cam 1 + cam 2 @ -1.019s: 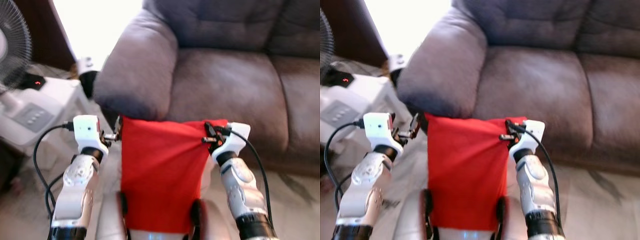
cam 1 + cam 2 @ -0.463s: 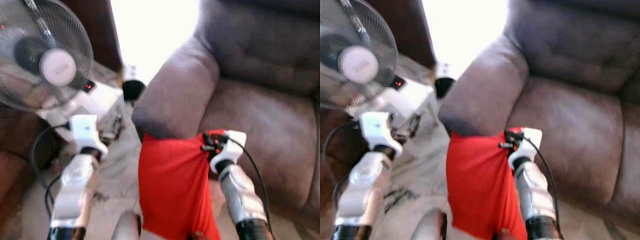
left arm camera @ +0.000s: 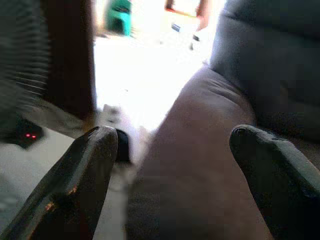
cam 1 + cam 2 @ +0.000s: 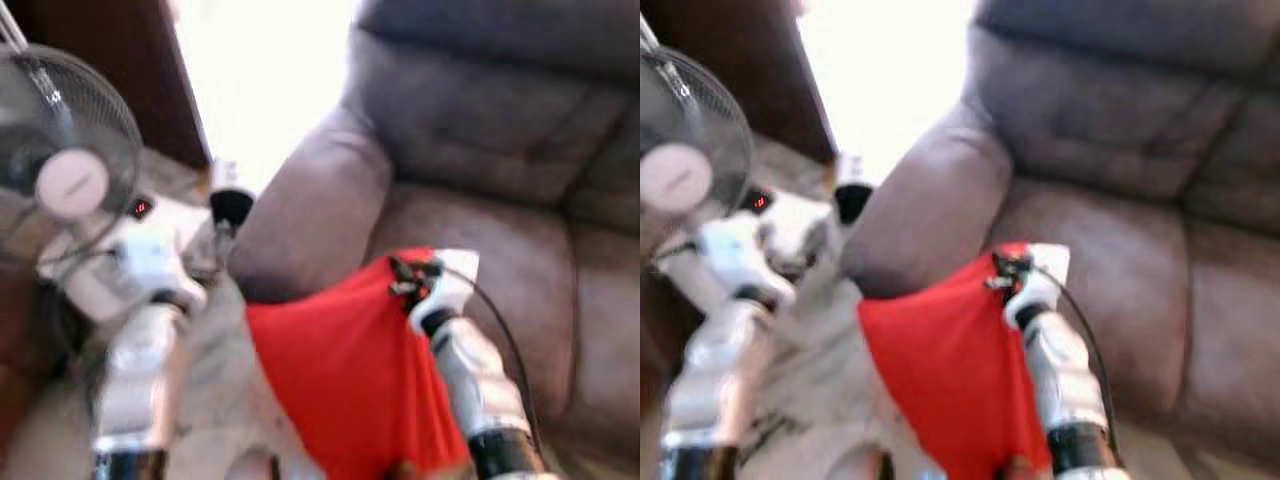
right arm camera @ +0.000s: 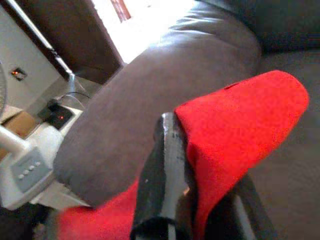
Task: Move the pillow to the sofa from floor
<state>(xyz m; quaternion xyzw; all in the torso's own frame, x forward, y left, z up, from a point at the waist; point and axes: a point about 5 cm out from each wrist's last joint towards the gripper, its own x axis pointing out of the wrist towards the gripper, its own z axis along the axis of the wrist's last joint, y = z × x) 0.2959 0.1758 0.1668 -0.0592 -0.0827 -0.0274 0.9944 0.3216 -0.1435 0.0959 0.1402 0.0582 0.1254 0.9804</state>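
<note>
Two silver, rounded metal forearms, each ending in a white boxy wrist housing. Right gripper (image 4: 400, 278): black fingers, small red detail at the base. Thin black cable loops from the right wrist housing down along the forearm to a black elbow collar. Left gripper (image 3: 172, 165): two long, rounded black fingers, one scuffed with orange-brown flecks.

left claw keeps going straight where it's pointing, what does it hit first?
Most likely the sofa armrest: in the left wrist view it sits dead ahead between the open left claw fingers. Nothing else shows in that line, though blur makes depth uncertain.
</note>
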